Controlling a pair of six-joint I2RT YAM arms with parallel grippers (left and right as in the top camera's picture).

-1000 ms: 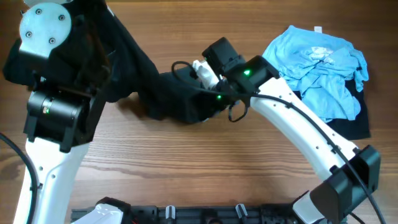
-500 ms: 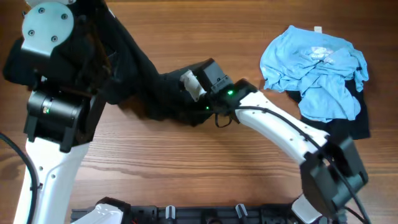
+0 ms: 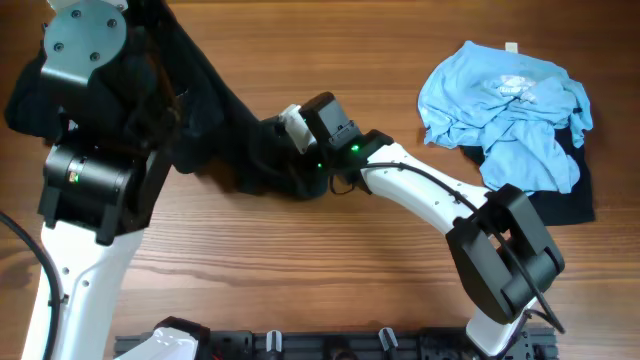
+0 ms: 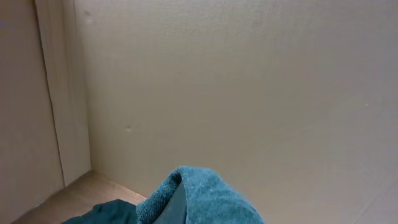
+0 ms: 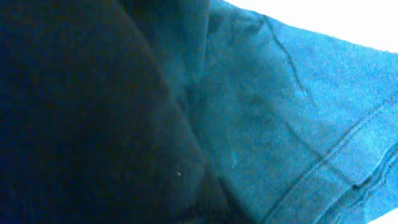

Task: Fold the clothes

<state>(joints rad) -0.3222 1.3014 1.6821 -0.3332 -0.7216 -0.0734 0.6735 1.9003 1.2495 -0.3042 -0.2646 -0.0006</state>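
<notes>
A dark teal garment (image 3: 225, 120) hangs from my raised left arm (image 3: 90, 170) and trails down to a bunched heap on the table (image 3: 330, 260). In the left wrist view a fold of it (image 4: 205, 193) drapes over my left gripper (image 4: 186, 213), which is shut on it with the fingers hidden. My right gripper (image 3: 282, 138) is pushed into the garment's lower bunch. Teal cloth (image 5: 261, 124) fills the right wrist view and hides the jaws, which are shut on the cloth.
A crumpled light blue shirt (image 3: 505, 105) lies at the back right, on top of a black garment (image 3: 565, 200). A dark rail (image 3: 330, 345) runs along the table's front edge. The left arm's body stands over the table's left side.
My right gripper slid left along the dark garment into its bunch and closed from wide open. The left arm and its hold stayed as they were.
</notes>
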